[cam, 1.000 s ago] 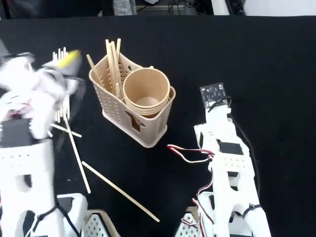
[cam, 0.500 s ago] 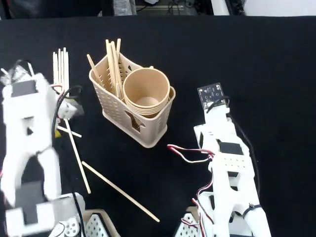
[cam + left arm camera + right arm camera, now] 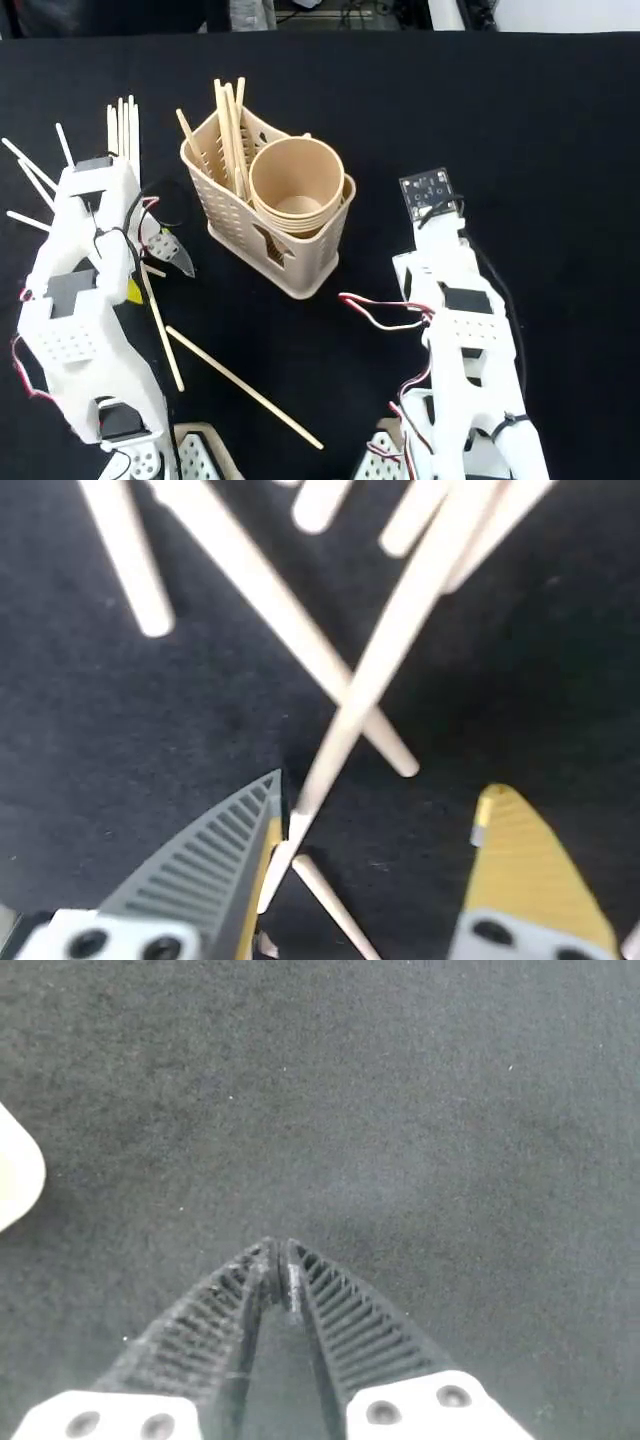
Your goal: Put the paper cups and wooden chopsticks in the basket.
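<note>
The beige basket point(image 3: 285, 255) stands mid-table and holds stacked paper cups point(image 3: 297, 185) and several upright wooden chopsticks point(image 3: 228, 125). More chopsticks lie loose on the black table: a bunch point(image 3: 122, 125) at the far left, one point(image 3: 160, 320) beside the left arm, and a long one point(image 3: 245, 388) near the front. My left gripper point(image 3: 160, 275) point(image 3: 385, 788) hovers open, low over crossed chopsticks point(image 3: 350, 710), with one stick against its grey finger point(image 3: 215, 860). My right gripper point(image 3: 278, 1260) is shut and empty over bare cloth, to the right of the basket.
The right arm point(image 3: 445, 300) stretches from the front edge toward the table's middle. The arm bases point(image 3: 190, 455) stand at the front edge. A few chopsticks point(image 3: 30, 170) fan out at the far left edge. Black cloth covers the table point(image 3: 540, 130).
The left arm swung from the back left and came down over the loose chopsticks left of the basket. The right arm stayed put.
</note>
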Action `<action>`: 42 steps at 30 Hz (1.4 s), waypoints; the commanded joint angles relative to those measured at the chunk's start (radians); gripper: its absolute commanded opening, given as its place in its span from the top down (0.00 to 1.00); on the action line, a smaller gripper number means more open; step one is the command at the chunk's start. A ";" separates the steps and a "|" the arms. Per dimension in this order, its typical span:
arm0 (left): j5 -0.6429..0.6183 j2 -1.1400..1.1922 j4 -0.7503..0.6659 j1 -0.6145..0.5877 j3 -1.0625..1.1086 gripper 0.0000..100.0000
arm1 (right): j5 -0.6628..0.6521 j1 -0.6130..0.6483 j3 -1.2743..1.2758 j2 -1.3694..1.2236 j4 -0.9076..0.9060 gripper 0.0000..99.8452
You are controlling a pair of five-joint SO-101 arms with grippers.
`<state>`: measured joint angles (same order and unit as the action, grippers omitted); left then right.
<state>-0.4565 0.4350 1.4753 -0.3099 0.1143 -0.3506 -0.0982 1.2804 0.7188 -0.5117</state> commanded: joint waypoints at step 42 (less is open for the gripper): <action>0.155 -1.524 -0.068 0.088 0.245 0.97 | -0.006 -0.008 -0.005 0.025 0.020 0.99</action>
<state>-0.3092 -0.9198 1.4461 -0.2271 0.3598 -0.3506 -0.0982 1.2804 0.7188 -0.5117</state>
